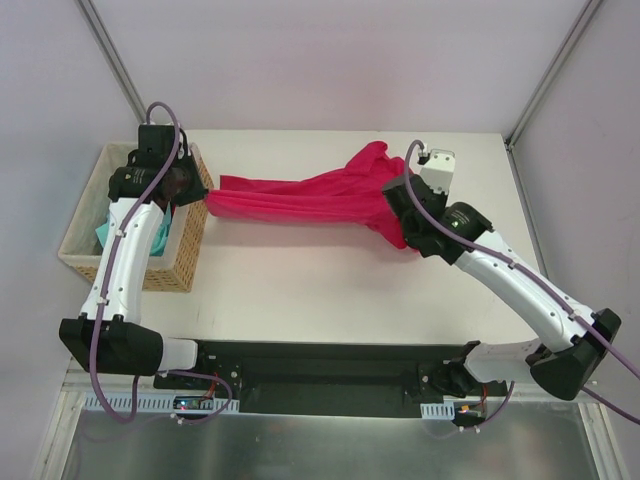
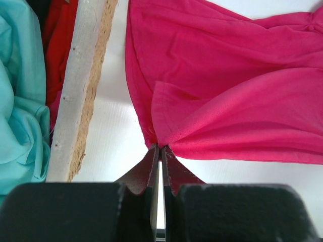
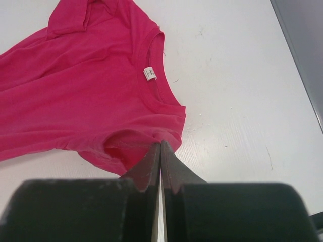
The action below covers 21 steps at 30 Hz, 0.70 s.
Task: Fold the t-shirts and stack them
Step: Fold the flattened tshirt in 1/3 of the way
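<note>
White table [image 1: 300,290], crimson shirt [image 1: 300,198] stretched out across its far half between both arms. Wicker basket [image 1: 190,240] on the left has a teal shirt [image 2: 20,101] inside. Left gripper [image 2: 160,147] is pinching the crimson shirt's edge just beside the basket, and the right gripper [image 3: 160,145] is clamped on it near the collar.

Crimson shirt [image 2: 227,91] of matt, softly creased cloth, teal shirt [image 2: 20,116] left of the left gripper [image 2: 160,147] likewise matt cloth, basket [image 2: 83,91] rough tan wicker, table [image 3: 237,101] smooth matt white, fingers [image 2: 150,169] dark matt.
</note>
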Each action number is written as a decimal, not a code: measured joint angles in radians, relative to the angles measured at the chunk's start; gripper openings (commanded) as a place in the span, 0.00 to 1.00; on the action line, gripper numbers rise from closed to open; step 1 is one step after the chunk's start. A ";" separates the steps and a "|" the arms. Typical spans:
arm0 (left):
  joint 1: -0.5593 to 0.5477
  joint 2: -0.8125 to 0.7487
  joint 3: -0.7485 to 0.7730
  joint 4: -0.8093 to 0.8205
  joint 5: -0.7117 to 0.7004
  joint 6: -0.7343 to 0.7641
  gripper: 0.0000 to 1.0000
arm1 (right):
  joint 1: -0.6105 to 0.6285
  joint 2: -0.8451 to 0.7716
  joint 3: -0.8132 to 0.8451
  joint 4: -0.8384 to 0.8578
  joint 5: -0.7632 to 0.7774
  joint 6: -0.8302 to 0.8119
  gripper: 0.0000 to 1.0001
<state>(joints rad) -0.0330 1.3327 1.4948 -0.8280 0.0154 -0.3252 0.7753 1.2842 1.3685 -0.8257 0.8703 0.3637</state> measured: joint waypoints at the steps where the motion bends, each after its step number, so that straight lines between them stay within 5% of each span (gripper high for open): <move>1: 0.000 -0.008 -0.007 0.000 0.000 0.000 0.00 | 0.002 -0.006 0.000 -0.005 0.003 0.004 0.01; 21: 0.000 -0.058 -0.042 -0.047 0.000 0.000 0.00 | 0.069 -0.071 -0.023 -0.129 0.038 0.129 0.01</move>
<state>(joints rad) -0.0330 1.2743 1.4528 -0.8749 0.0154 -0.3252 0.8448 1.2137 1.3460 -0.9546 0.9085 0.4923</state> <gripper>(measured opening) 0.008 0.012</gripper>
